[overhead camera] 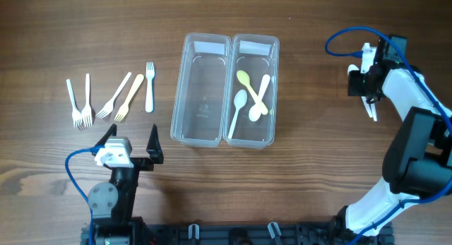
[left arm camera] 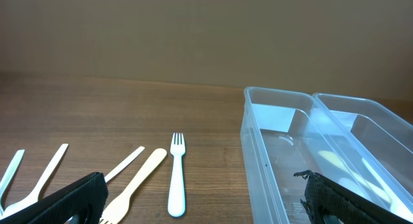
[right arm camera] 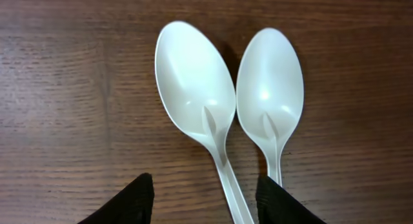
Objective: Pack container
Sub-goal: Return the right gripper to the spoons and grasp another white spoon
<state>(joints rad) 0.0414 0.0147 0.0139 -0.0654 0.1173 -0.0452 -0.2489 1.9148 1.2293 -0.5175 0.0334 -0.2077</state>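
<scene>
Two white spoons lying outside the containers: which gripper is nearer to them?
Right. The right gripper hovers directly over the spoons; the left gripper sits beyond the containers, near the forks.

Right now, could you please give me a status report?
Left gripper open, empty, near five forks. Right gripper open over two white spoons. Three spoons in right container; left container empty. Nothing blocking.

A brown wooden table [overhead camera: 318,167] with grain running left to right fills the overhead view. Beyond its far edge stands a plain tan wall [left arm camera: 193,30], evenly and softly lit.
</scene>
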